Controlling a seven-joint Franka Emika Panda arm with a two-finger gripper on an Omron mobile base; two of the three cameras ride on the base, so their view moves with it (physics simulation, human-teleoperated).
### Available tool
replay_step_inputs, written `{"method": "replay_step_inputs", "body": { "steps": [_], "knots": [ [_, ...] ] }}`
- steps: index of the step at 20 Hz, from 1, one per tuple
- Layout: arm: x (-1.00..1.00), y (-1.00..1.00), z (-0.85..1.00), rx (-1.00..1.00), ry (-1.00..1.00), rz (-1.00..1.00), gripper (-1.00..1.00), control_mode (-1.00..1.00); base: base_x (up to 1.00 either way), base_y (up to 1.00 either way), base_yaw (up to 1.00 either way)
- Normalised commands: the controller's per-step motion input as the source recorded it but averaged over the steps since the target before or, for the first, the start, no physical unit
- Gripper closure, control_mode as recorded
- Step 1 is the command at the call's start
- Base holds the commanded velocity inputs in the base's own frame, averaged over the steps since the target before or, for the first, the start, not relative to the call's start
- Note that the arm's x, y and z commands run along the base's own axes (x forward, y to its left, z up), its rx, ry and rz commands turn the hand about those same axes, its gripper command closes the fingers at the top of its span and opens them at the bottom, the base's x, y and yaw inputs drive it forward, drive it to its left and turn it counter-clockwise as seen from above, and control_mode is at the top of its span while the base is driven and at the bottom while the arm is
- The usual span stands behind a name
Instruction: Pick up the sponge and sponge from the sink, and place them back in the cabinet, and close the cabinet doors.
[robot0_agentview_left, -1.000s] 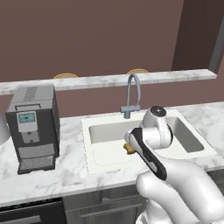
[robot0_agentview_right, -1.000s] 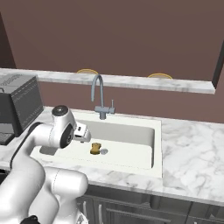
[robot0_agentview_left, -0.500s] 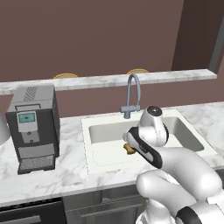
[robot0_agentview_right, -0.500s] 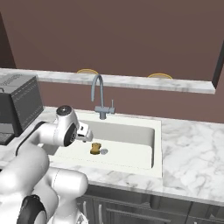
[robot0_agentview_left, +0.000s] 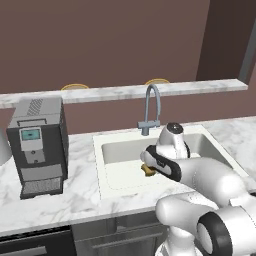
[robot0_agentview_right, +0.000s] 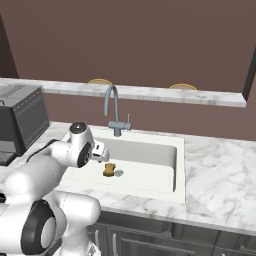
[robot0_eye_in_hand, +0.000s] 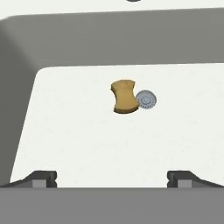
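A golden-tan sponge (robot0_eye_in_hand: 124, 96) lies flat on the floor of the white sink (robot0_eye_in_hand: 78, 140), touching the round grey drain (robot0_eye_in_hand: 145, 99). The same sponge (robot0_agentview_left: 148, 171) (robot0_agentview_right: 109, 169) shows in both base views, near the basin's middle. My gripper (robot0_eye_in_hand: 112, 177) hangs above the basin, pointing down at its floor. It is open, with nothing between its fingers, and the sponge lies a little ahead of them. In the base views the gripper (robot0_agentview_left: 150, 161) (robot0_agentview_right: 104, 152) sits just above and beside the sponge. The cabinet and its doors show at the bottom of both base views.
A grey gooseneck faucet (robot0_agentview_left: 152, 107) (robot0_agentview_right: 114, 107) stands at the sink's back rim (robot0_agentview_left: 115, 142). A dark coffee machine (robot0_agentview_left: 37, 145) (robot0_agentview_right: 20, 122) stands on the marble counter to the left. A raised marble ledge (robot0_agentview_left: 125, 92) runs behind the sink.
The arm's lower links have swung and the hand has edged a little further over the basin. The jaws stay open. The sponge has not moved.
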Motion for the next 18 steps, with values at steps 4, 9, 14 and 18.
{"method": "replay_step_inputs", "body": {
  "steps": [4,9,14,18],
  "knots": [
    [0.27,-0.05,-0.26,0.00,0.00,0.00,-1.00,-1.00,0.00,0.00,0.00],
    [0.29,-0.03,-0.29,0.00,0.00,0.00,-1.00,-1.00,0.00,0.00,0.00],
    [0.23,-0.06,-0.19,0.00,0.00,0.00,-1.00,-1.00,0.00,0.00,0.00],
    [0.25,-0.05,-0.19,0.00,0.00,0.00,-1.00,-1.00,0.00,0.00,0.00]
  ]
}}
